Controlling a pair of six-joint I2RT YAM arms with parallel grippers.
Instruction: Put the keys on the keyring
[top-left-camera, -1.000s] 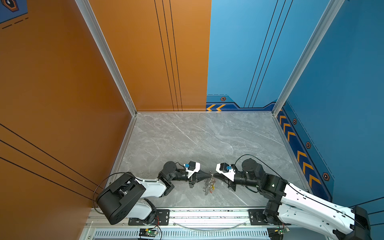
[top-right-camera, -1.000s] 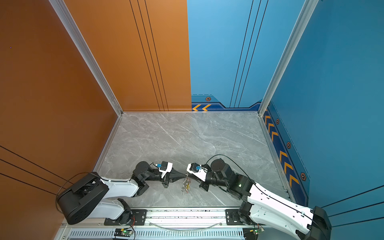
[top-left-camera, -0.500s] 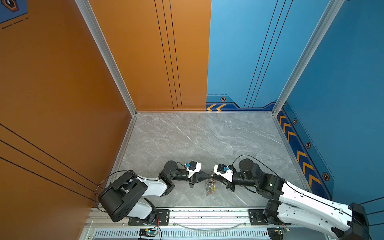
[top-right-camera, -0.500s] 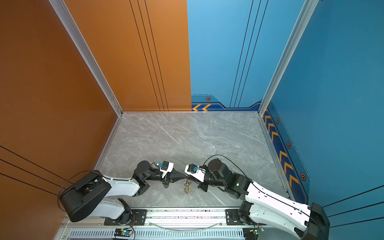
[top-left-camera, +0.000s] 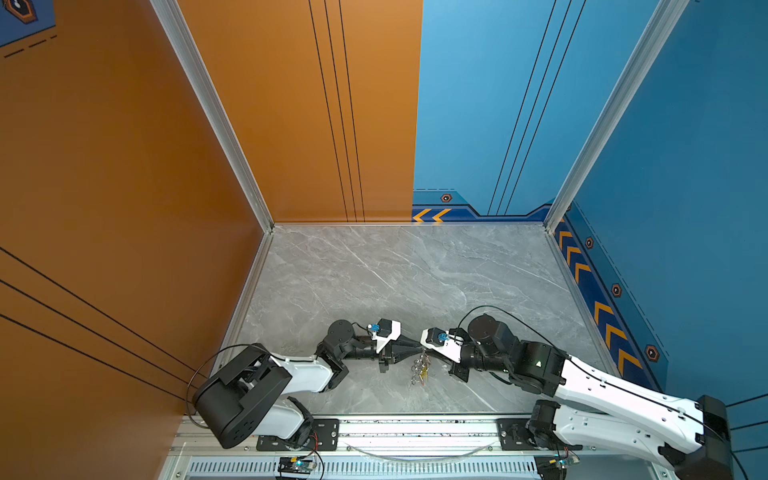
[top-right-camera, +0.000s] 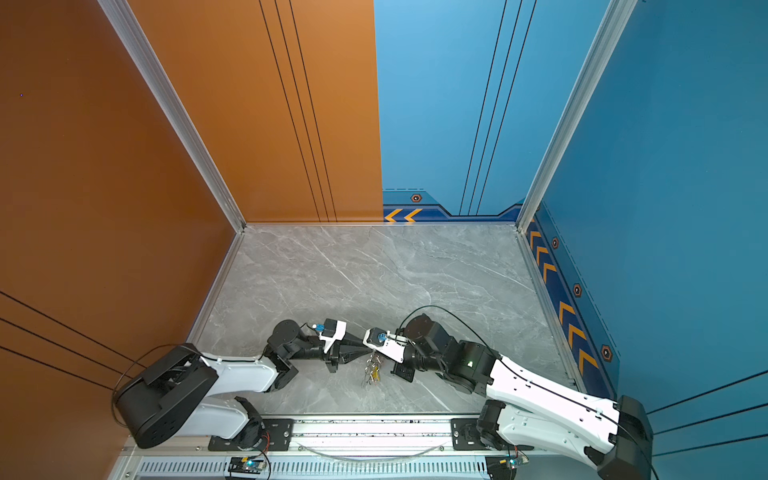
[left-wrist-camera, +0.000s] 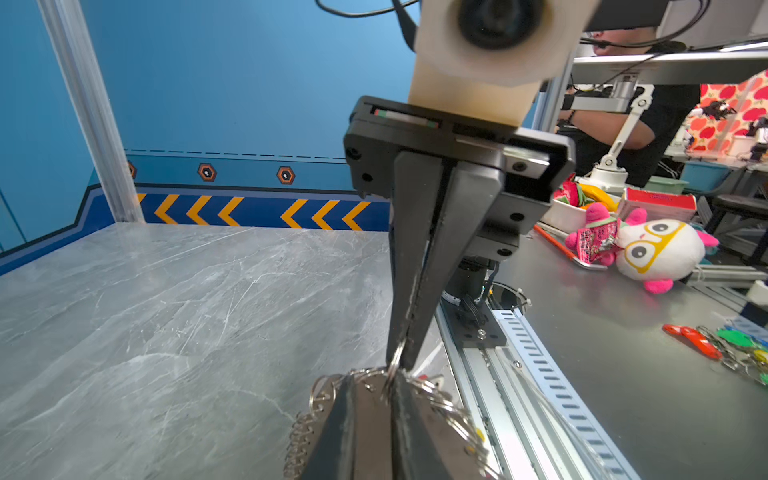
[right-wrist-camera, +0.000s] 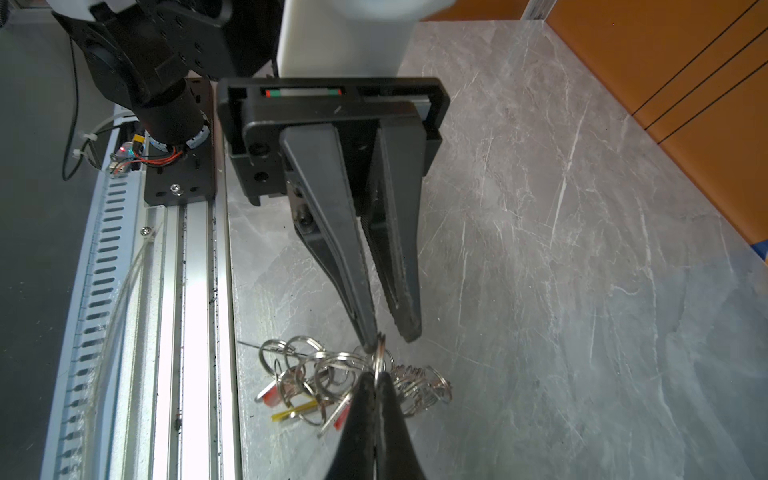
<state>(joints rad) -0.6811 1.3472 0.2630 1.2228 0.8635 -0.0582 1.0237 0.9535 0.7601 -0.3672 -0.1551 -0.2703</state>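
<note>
My two grippers meet tip to tip low over the front middle of the grey table (top-left-camera: 374, 282). The right gripper (right-wrist-camera: 376, 376) (top-left-camera: 425, 353) is shut on a thin silver keyring (right-wrist-camera: 379, 357) standing on edge. The left gripper (right-wrist-camera: 388, 340) (left-wrist-camera: 391, 380) has its jaws slightly open, and the ring's far rim sits at the tip of one of its fingers (right-wrist-camera: 368, 332). Below them a tangle of silver rings carries the keys (right-wrist-camera: 293, 413) (top-left-camera: 420, 370) (top-right-camera: 372, 370) with yellow and red tags, beside a chain of small plain rings (right-wrist-camera: 415, 386).
An aluminium rail (top-left-camera: 415, 424) runs along the table's front edge, close to the bunch. Orange and blue walls close the other three sides. In the left wrist view a plush toy (left-wrist-camera: 656, 253) and spare coloured key tags (left-wrist-camera: 698, 340) lie on a bench beyond the rail.
The right gripper has turned a little, staying at the left gripper's tips. The left jaws have parted slightly. The bunch stays in place.
</note>
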